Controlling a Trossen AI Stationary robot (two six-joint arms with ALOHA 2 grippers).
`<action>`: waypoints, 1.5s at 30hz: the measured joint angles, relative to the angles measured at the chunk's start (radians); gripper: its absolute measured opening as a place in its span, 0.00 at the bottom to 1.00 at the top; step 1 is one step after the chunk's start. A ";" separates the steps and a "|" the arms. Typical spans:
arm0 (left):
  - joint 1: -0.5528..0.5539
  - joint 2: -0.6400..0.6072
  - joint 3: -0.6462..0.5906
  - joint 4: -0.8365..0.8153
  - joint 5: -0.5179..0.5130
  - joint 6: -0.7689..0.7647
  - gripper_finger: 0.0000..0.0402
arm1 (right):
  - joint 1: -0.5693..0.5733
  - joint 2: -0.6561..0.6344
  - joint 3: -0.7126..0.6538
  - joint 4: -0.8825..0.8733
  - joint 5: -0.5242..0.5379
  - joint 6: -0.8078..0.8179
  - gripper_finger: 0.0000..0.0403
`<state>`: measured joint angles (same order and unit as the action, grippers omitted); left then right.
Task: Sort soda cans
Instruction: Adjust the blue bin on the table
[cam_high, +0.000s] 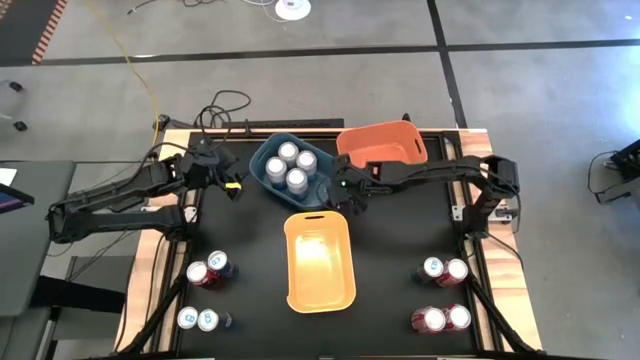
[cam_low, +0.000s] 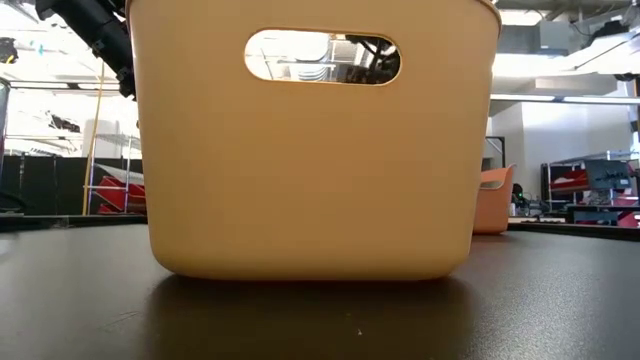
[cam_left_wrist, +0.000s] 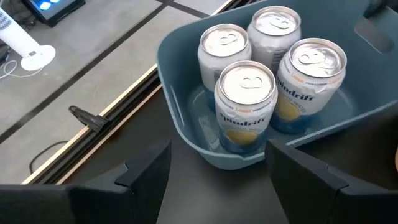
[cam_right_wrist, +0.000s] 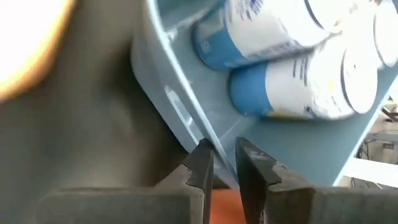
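Your right pincer sits at the blue bin's near rim, fingers drawn almost together on the bin's wall, rim edge between the tips. A clamp on the wall looks likely; a firm grip can't be confirmed.

Your left pincer hangs just outside the same bin on its other side, fingers apart, holding nothing.

Cans in the blue bin: four, upright, packed touching. Silver tops with pull tabs, pale bodies, blue band low down, yellow mark on the front.

The orange bin is just beside the blue one, toward the desk's back right. The yellow bin stands at desk centre, nearer the front; it fills the low view.

Front left of the desk: a red can and a blue can touching, then nearer the edge two light cans side by side.

Front right: a light can beside a red can, then two red cans at the edge. All upright, well apart from both pincers.
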<state>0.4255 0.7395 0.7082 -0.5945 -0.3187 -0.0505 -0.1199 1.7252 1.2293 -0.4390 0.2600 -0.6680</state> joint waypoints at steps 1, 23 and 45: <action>0.000 0.000 0.000 0.000 0.000 0.000 0.63 | 0.015 0.000 0.000 0.005 -0.001 0.011 0.18; -0.014 0.062 -0.046 -0.039 0.061 -0.116 0.63 | 0.099 -0.050 0.181 -0.041 -0.023 0.485 0.24; 0.251 0.543 -0.032 0.342 0.162 0.038 0.63 | 0.065 -0.320 0.186 -0.479 0.061 0.818 0.11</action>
<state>0.6768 1.2821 0.6763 -0.2525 -0.1570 -0.0121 -0.0548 1.4053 1.4155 -0.9181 0.3210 0.1497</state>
